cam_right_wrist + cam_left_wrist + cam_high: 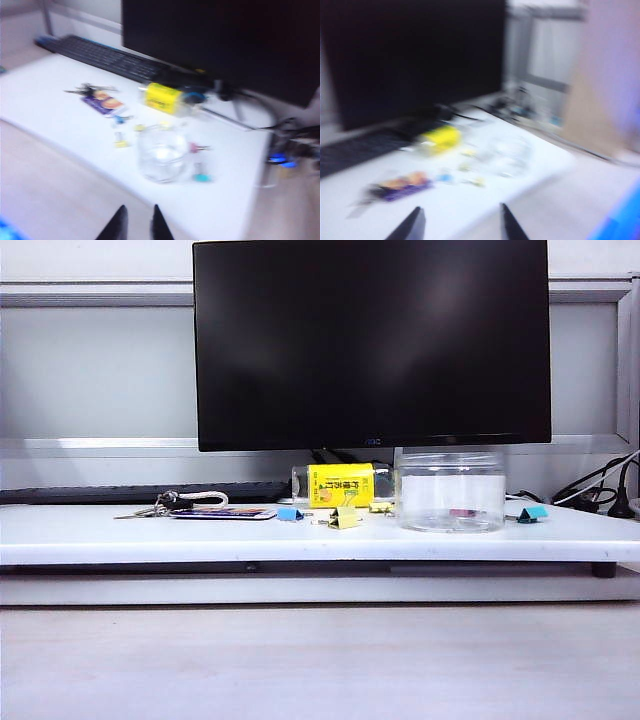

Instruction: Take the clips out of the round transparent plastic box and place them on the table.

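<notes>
- The round transparent plastic box [450, 490] stands upright on the white tabletop [200, 535], right of the middle, below the dark monitor [370, 340].
- Of the clips, one pale-yellow clip [345, 518] lies on the tabletop just left of the box, and another [381, 507] sits close to the box's left wall; both are outside it.
- A small pink thing shows through the box wall near its base (whether it lies inside or behind cannot be told).
- A blue clip [290, 514] lies left of the yellow ones, and a teal clip [532, 513] lies to the right of the box.
- A clear jar with a yellow label lies on its side behind the clips; a bunch of keys [160, 507] and a printed card [222, 512] lie further left.
- Neither arm shows in the exterior view.
- The left claw [462, 227] hangs above the tabletop's front edge, its fingers well apart and holding nothing (this view is blurred).
- The right claw [137, 225] hangs in front of the tabletop with the box [161, 154] beyond it; its fingers stand close together with a narrow gap, nothing between them.
</notes>
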Motion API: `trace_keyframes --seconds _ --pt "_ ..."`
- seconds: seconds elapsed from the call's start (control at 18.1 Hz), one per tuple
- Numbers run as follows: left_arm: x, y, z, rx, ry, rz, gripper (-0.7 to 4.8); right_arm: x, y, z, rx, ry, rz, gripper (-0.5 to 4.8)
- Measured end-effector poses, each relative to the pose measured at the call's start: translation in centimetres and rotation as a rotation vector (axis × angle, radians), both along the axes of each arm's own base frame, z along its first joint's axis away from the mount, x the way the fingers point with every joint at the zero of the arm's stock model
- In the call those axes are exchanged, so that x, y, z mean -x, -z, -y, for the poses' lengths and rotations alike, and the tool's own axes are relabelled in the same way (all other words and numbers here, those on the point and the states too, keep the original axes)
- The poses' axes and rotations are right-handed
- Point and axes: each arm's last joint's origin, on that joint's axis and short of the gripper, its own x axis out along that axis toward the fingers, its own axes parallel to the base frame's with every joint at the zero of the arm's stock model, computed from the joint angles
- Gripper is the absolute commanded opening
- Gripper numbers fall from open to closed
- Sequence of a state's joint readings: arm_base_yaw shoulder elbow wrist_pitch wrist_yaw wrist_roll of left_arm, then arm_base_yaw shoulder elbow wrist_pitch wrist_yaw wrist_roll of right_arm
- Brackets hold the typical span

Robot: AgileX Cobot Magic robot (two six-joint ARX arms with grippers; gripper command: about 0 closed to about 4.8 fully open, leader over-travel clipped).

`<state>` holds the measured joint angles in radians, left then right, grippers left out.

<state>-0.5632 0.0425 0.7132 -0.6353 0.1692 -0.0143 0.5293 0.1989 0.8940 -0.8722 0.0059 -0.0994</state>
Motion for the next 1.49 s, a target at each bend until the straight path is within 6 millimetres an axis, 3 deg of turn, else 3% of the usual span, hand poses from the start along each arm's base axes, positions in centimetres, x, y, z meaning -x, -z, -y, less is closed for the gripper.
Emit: trace_keyframes --seconds 0.28,0.44,0.5,0.55,0.61,0.72,1.1,1.49 --pt "-0.6 0.9 0.4 0.002 0.002 -0.041 2.05 0.0 5.0 0.0 -0.02 -0.001 -0.047 0.72" --pt "-0.6 0.8 0.4 0.012 0.003 -0.042 2.04 -0.6 6.4 -0.4 -0.006 0.001 -0.082 0.66" --pt "-0.6 0.6 0.4 0.027 0.009 -0.018 1.73 -0.8 6.2 -0.5 -0.037 0.003 -0.055 0.3" --pt "-0.7 0.5 0.5 0.026 0.016 0.013 0.88 -1.0 6.0 -0.6 -0.064 0.005 -0.023 -0.03" --pt "-0.9 0.6 0.6 -0.001 0.028 0.051 0.1 -1.3 5.9 -0.8 -0.086 0.006 0.003 -0.01" --pt "-1.4 1.3 1.2 -0.056 0.088 0.108 -0.06 -1.8 5.9 -1.0 -0.109 0.006 0.041 -0.01" --pt "-5.2 6.8 3.8 -0.046 0.157 0.198 -0.06 -5.1 10.4 -3.2 -0.135 -0.042 0.076 -0.01" --pt "-7.0 12.0 4.6 -0.111 0.054 0.066 -0.06 -6.5 14.5 -4.2 -0.138 -0.093 -0.038 -0.01"
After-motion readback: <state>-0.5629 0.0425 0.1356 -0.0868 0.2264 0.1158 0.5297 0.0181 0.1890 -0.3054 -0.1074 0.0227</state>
